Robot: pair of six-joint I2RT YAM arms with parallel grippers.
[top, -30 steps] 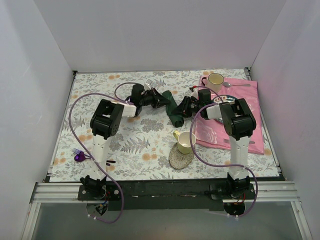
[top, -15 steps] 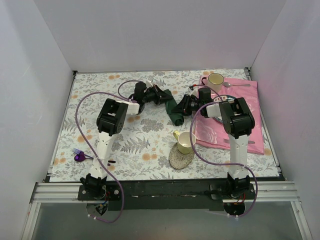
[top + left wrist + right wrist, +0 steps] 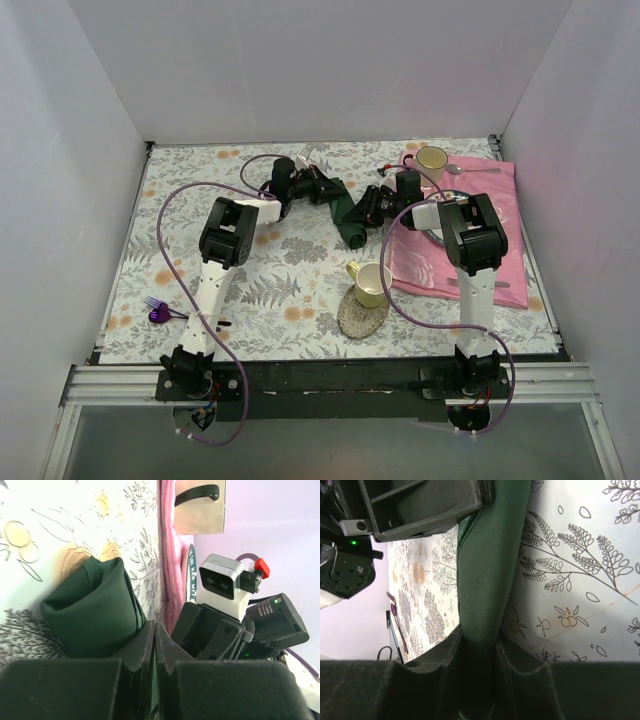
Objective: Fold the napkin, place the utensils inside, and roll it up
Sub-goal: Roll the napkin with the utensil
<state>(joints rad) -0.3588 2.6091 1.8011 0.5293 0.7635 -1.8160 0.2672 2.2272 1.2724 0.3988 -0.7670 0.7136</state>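
The dark green napkin [image 3: 347, 215] lies as a narrow roll running diagonally on the floral table, between my two grippers. At its far end sits my left gripper [image 3: 322, 188], jaws pressed together with nothing between them. My right gripper [image 3: 368, 210] is at the roll's right side. In the right wrist view it [image 3: 477, 635] is shut around the thick roll of napkin [image 3: 485, 570]. The utensils are in view.
A yellow cup [image 3: 372, 283] stands on a round coaster [image 3: 358, 318] in front of the napkin. A pink cloth [image 3: 480, 265] at the right carries a plate [image 3: 190, 575], another cup [image 3: 432, 158] and a silver spoon [image 3: 472, 170]. A purple-headed utensil [image 3: 160, 312] lies at the near left.
My left arm has reached farther back, carrying its gripper toward the rear of the table. The right gripper has shifted slightly back, keeping its grip.
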